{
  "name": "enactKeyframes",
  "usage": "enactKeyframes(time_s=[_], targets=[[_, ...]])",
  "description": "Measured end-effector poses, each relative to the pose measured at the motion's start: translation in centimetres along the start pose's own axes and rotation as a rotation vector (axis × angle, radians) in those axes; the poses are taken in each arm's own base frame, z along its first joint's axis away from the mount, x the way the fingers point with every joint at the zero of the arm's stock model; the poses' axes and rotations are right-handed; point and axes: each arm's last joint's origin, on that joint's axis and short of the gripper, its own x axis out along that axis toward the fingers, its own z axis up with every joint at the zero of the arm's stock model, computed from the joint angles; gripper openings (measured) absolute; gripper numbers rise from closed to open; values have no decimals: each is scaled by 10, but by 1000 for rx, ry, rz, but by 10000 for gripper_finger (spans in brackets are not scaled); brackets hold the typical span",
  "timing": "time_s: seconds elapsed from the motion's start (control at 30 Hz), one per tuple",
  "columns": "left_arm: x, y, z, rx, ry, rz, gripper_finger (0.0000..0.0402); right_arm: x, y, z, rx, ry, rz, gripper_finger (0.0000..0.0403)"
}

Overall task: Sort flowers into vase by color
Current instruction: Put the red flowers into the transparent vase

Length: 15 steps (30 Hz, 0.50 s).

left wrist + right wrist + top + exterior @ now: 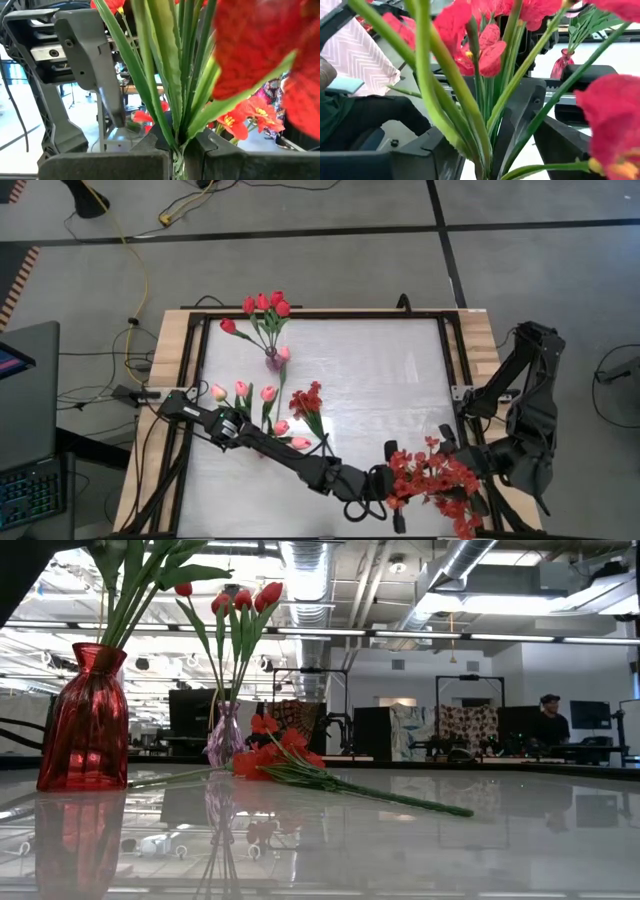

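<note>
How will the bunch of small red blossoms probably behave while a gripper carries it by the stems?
The red blossom spray is probably top-heavy: many blooms fan out above thin stems. The left gripper pinches those stems tight, so slipping seems unlikely. The long leaves look soft and may flop.

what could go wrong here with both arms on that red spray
The left pincer is shut on the red spray stems while the right pincer stands open around the same bunch; a mistimed handover could drop or bend it. The left arm also reaches over the pink tulips and might brush them.
</note>
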Motion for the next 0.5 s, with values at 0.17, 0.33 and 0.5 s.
enactKeyframes(time_s=[0.17,0.33,0.5], targets=[[0,0,0,12,1,0,8,0,0,0,0,4,0,185],[0,0,0,47,2,-1,42,0,0,0,-4,6,6,60],[-1,-2,0,77,-1,-6,102,-5,-3,2,19,4,28,29]])
